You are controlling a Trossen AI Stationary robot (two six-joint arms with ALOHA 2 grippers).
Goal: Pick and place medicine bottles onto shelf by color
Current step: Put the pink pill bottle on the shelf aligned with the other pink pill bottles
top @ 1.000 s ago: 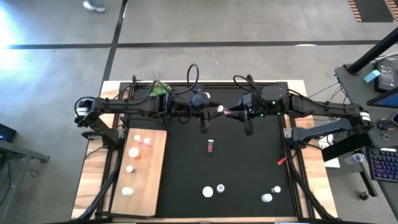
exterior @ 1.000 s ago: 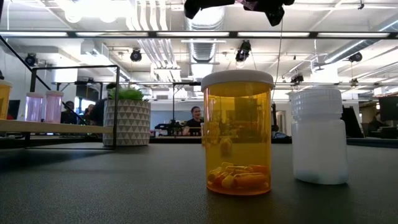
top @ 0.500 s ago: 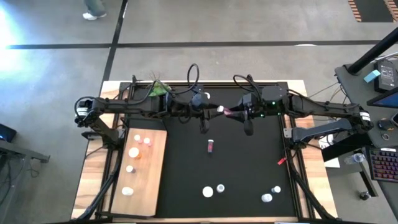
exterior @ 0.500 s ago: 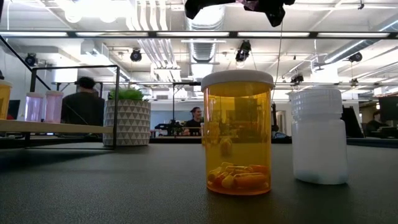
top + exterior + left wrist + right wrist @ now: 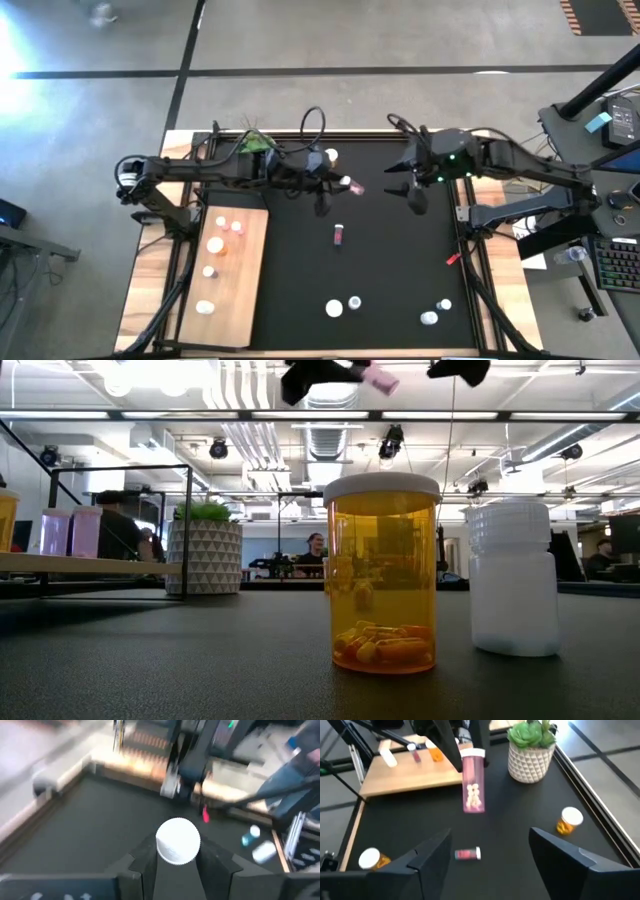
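Observation:
A pink medicine bottle (image 5: pixel 350 186) with a white cap hangs high over the far middle of the black mat, and my left gripper (image 5: pixel 335 184) is shut on it. My right gripper (image 5: pixel 402 192) stands open a short way to its right, with nothing between the fingers (image 5: pixel 427 855). A second pink bottle (image 5: pixel 340 235) lies on its side on the mat below. The light-wood shelf (image 5: pixel 240 290) lies at the near left with several bottles standing on it. In the low view an orange bottle (image 5: pixel 382 575) and a white one (image 5: pixel 512 578) stand up close. My left gripper pinches the pink bottle at its white cap end (image 5: pixel 178 840) between its two fingers (image 5: pixel 212 862). The fingers come from the table's left, slanting a little down. The pink body (image 5: pixel 473 790) sticks out past the fingertips, tilted downward, and is clear of the mat.
A speckled pot with a green plant (image 5: pixel 532 747) stands at the mat's far left. An orange and a white bottle (image 5: pixel 343 306) stand at the near middle and two pale ones (image 5: pixel 437 312) at the near right. Another bottle (image 5: pixel 331 155) and a small red thing (image 5: pixel 452 259) also lie on the mat.
Both grippers stood at the pink bottle in mid-air. My right gripper has opened, let go and drawn back up and toward the table's right edge. My left gripper keeps the bottle, which now tips downward at its free end.

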